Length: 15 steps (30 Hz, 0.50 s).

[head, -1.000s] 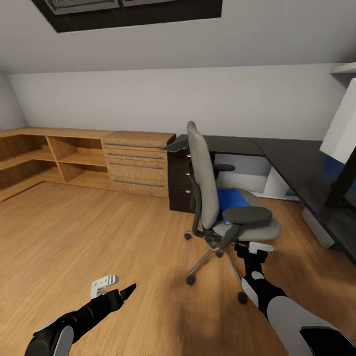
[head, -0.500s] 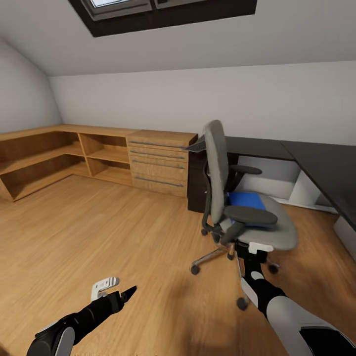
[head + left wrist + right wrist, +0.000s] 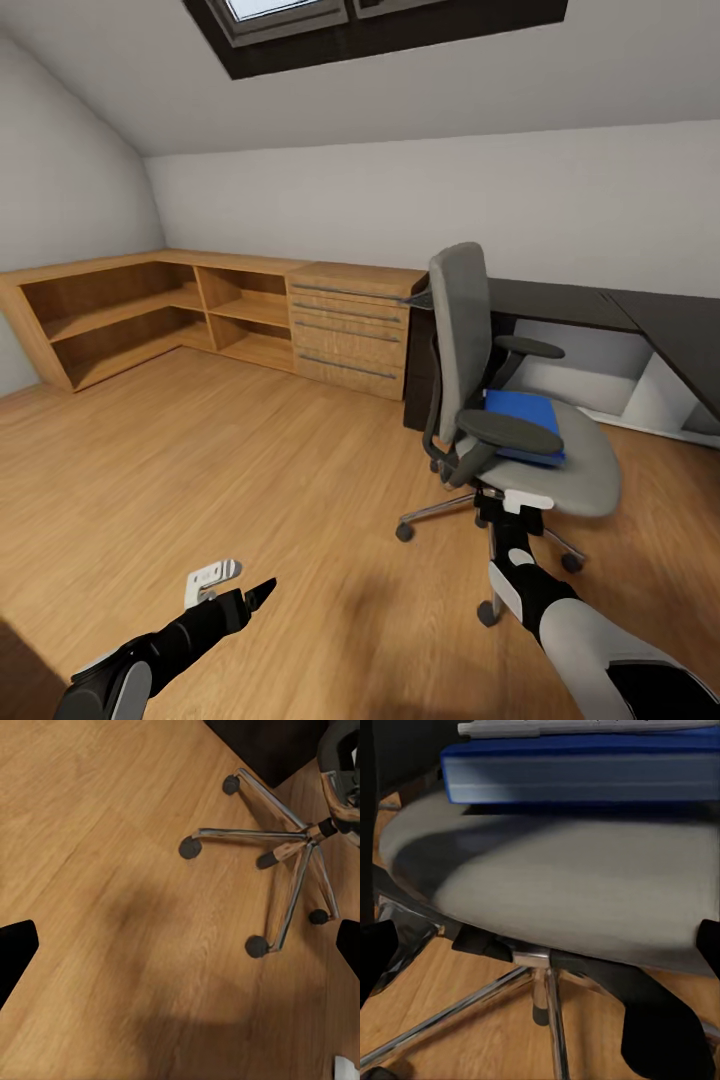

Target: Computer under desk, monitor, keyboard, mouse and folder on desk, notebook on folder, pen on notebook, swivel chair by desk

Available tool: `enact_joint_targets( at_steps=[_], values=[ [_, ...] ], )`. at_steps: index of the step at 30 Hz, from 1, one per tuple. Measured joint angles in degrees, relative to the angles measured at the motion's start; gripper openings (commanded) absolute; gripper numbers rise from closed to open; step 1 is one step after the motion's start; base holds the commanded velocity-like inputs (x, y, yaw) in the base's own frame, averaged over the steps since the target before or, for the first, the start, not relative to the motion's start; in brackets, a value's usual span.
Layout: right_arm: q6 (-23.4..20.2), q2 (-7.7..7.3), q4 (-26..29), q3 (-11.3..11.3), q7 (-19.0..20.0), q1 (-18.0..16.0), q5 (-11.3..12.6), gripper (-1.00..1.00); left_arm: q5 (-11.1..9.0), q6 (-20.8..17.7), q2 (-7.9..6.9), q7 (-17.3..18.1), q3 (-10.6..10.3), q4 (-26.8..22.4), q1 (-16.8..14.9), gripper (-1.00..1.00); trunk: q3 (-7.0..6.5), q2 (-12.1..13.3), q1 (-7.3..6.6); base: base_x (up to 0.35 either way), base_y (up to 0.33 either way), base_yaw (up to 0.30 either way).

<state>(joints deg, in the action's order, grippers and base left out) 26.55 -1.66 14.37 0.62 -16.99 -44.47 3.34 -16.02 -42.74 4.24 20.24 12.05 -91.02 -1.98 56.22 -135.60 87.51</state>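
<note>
The grey swivel chair (image 3: 468, 340) stands on the plank floor in front of the black-topped desk (image 3: 570, 300). A bright-blue folder (image 3: 524, 412) lies flat on its seat (image 3: 562, 885). In the right wrist view the folder (image 3: 577, 769) is close, with a thin pale strip along its top edge; I cannot tell what that strip is. A slim dark-grey keyboard (image 3: 419, 297) pokes out at the desk's left end, behind the chair back. My right gripper (image 3: 506, 512) is open, low in front of the seat's edge. My left gripper (image 3: 236, 588) is open over bare floor, with the chair's chrome base (image 3: 300, 840) ahead of it.
Light-wood open shelves (image 3: 120, 320) and a light-wood chest of drawers (image 3: 350, 335) line the back wall on the left. A dark-framed skylight (image 3: 380, 25) sits in the sloped ceiling. Wide wood floor (image 3: 230, 450) lies left of the chair.
The whole view has swung left: shelves, drawers and chair sit further right in the picture, and the right stretch of the desk has left it. Both arms hold the same pose.
</note>
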Motion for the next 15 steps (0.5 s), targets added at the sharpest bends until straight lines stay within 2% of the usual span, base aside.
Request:
enact_joint_targets(
  at_steps=[5,15],
  values=[
    [0.0,-0.05,0.0,0.0,0.0,0.0,0.0,1.00,0.0,0.0,0.00,0.0,0.0,0.0,0.0,1.00,-0.11,0.0,0.00,0.000,0.000,-0.092],
    [0.0,-0.10,0.0,0.0,0.0,0.0,0.0,1.00,0.0,0.0,0.00,0.0,0.0,0.0,0.0,1.00,-0.68,0.0,0.00,0.000,0.000,-0.200]
  ],
)
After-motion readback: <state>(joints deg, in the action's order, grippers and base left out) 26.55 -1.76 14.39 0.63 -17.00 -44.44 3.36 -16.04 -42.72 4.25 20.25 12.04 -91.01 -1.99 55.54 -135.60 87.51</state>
